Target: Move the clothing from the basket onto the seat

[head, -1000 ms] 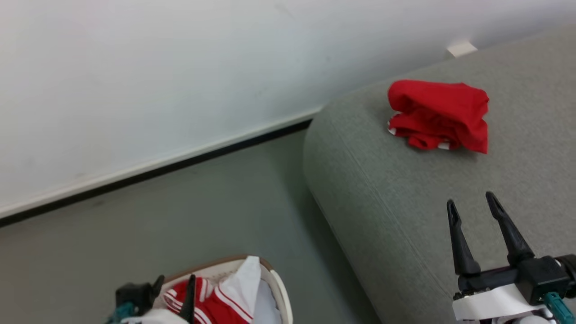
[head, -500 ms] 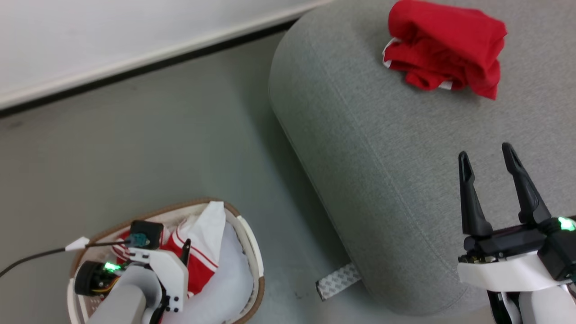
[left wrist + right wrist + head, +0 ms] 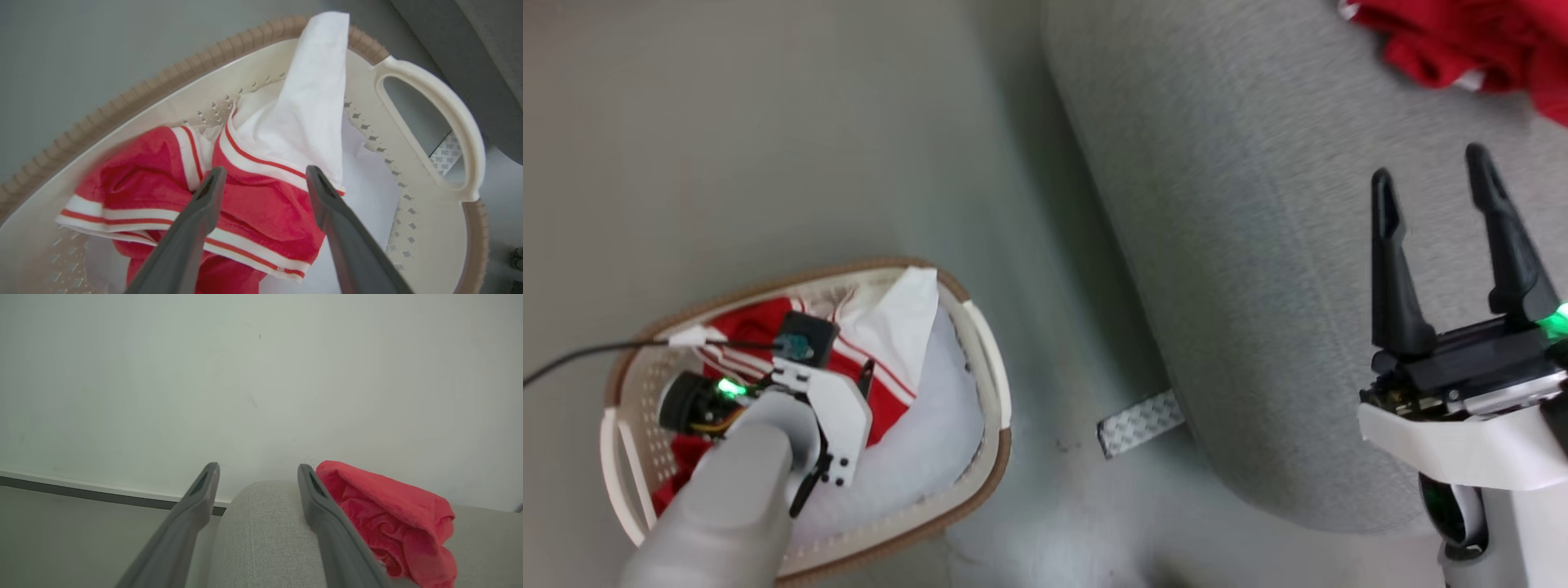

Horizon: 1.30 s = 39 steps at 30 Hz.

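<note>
Left gripper (image 3: 265, 171), jaws spread wide and empty, hangs inside the basket (image 3: 429, 85) rim over crumpled red, white-striped clothing (image 3: 261, 208), while the right gripper (image 3: 258, 467), equally wide and empty, hovers above the seat (image 3: 261, 539) near its rounded edge, a bunched red garment (image 3: 388, 506) beside one finger.

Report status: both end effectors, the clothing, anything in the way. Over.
Left end effector open over red clothing in the basket, nothing gripped. Right end effector open, empty, above the seat. One red garment already on the seat. No obstruction seen.
</note>
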Motion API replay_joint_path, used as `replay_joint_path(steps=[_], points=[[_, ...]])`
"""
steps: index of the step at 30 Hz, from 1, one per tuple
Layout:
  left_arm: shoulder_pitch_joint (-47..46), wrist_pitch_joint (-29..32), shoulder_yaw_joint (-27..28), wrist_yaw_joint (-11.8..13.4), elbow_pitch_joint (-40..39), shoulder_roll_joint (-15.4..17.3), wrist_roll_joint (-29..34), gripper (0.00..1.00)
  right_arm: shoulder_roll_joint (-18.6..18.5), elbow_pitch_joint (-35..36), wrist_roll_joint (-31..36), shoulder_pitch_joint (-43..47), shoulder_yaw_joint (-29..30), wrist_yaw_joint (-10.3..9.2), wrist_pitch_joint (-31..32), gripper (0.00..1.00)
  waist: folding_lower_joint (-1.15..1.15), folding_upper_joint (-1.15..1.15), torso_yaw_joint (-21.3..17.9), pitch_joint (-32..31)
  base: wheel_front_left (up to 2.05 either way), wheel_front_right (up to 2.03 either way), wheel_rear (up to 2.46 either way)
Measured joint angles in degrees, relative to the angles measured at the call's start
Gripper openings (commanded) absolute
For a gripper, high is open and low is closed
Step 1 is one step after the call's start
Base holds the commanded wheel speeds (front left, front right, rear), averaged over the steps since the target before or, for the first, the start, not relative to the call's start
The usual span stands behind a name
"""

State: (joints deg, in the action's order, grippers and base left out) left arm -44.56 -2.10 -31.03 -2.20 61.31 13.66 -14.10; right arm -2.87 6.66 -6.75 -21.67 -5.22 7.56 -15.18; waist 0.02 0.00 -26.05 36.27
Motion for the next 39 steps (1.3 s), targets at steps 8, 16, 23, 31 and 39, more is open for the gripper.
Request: replay_joint_path(steps=[8,16,23,31,39], points=[[-7.10,-0.08,-2.70,-1.10,5.11,-0.42,2.35,1.00,0.00,3.44,0.11,-0.66,1.18,0.00,0.00,1.00,-0.01,0.00,2.10,7.24,0.01,0.01,0.01],[-11.94,-1.12,-4.37,-2.07,8.57,-0.43,3.19,1.00,0.00,6.62,2.03,-0.90,0.76,0.00,0.00,1.00,-0.01,0.00,5.11,12.59,0.15,0.15,0.15],[-13.94,-2.72,-5.77,-3.43,9.92,-1.31,3.34,1.00,-0.01,9.47,4.97,0.42,0.58,0.00,0.00,1.00,-0.01,-0.01,8.53,15.34,0.15,0.15,0.15],[-14.30,-4.94,-8.33,-4.93,10.61,-3.69,2.65,0.00,0.00,11.40,6.33,2.07,1.34,0.00,0.54,1.00,-0.01,0.00,10.84,17.04,0.03,0.03,0.03],[-13.56,-7.11,-10.21,-5.19,10.35,-3.63,-1.81,0.00,-0.01,9.35,3.94,0.73,0.69,0.00,0.42,1.00,-0.02,0.00,10.26,15.52,0.00,0.00,0.00]])
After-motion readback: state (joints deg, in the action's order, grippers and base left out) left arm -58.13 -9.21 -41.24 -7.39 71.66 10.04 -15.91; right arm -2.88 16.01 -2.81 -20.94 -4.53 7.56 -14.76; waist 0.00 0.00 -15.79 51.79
